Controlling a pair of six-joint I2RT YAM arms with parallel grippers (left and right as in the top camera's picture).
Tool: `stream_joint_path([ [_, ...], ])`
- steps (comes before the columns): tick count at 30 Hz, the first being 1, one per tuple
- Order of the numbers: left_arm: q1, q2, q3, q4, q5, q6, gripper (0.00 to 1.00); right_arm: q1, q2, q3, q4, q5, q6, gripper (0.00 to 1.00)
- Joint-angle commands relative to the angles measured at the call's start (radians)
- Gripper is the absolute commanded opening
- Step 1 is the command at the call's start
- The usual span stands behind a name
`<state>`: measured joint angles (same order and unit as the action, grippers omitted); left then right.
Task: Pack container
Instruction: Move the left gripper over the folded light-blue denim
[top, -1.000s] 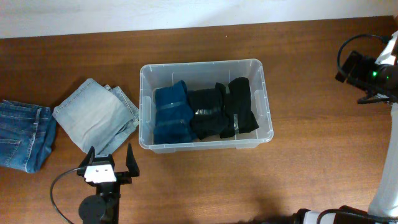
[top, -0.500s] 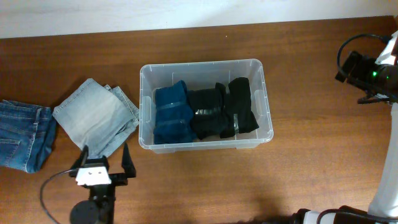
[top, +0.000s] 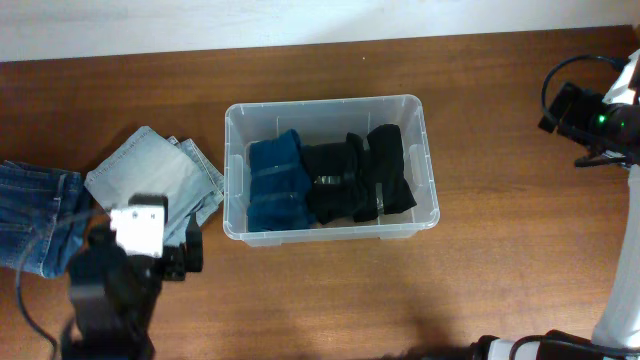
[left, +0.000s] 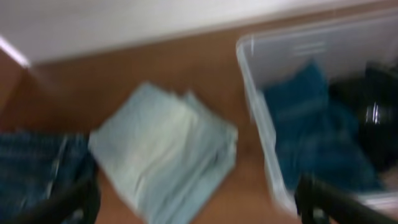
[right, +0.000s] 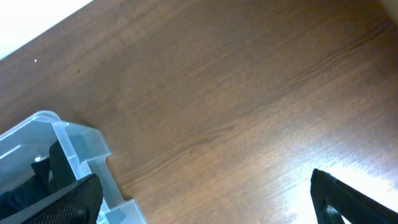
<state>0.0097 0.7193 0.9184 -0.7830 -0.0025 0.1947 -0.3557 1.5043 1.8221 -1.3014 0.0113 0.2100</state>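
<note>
The clear container (top: 325, 103) stands mid-table and holds a folded blue garment (top: 278, 183) and two folded black garments (top: 355, 178). A folded light-blue pair of jeans (top: 155, 185) lies on the table to its left. My left gripper (top: 140, 215) is open and empty, blurred, above the near edge of the light jeans. In the left wrist view the open fingers (left: 199, 211) frame the light jeans (left: 165, 149), with the container (left: 252, 81) to the right. My right gripper (top: 580, 110) is open and empty at the far right. Its wrist view (right: 205, 205) shows a container corner (right: 81, 146).
A darker blue pair of jeans (top: 35, 215) lies at the table's left edge, touching the light pair; it also shows in the left wrist view (left: 37, 162). The white wall runs along the back edge of the table. Bare wood lies between the container and the right gripper.
My left arm has moved left and away from the front edge, rising over the light jeans, still open. The right arm and the container have not moved.
</note>
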Motion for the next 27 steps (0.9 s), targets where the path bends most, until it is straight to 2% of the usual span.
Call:
stream_joint_path([
  [1,0.006,0.17,0.158,-0.119,0.018,0.111,0.99,-0.005,0.001,0.0,0.003,0.008,0.004,0.99],
  [6,0.041,0.434,0.36,-0.339,0.149,0.114,0.99,-0.005,0.001,0.0,0.003,0.008,0.004,0.99],
  [10,0.107,0.592,0.436,-0.422,0.195,0.113,0.99,-0.005,0.001,0.0,0.003,0.008,0.004,0.99],
  [18,0.163,0.743,0.445,-0.391,0.164,0.12,1.0,-0.005,0.001,0.0,0.003,0.008,0.004,0.99],
  [27,0.163,0.815,0.444,-0.272,0.126,0.341,0.99,-0.005,0.001,0.0,0.003,0.008,0.004,0.98],
])
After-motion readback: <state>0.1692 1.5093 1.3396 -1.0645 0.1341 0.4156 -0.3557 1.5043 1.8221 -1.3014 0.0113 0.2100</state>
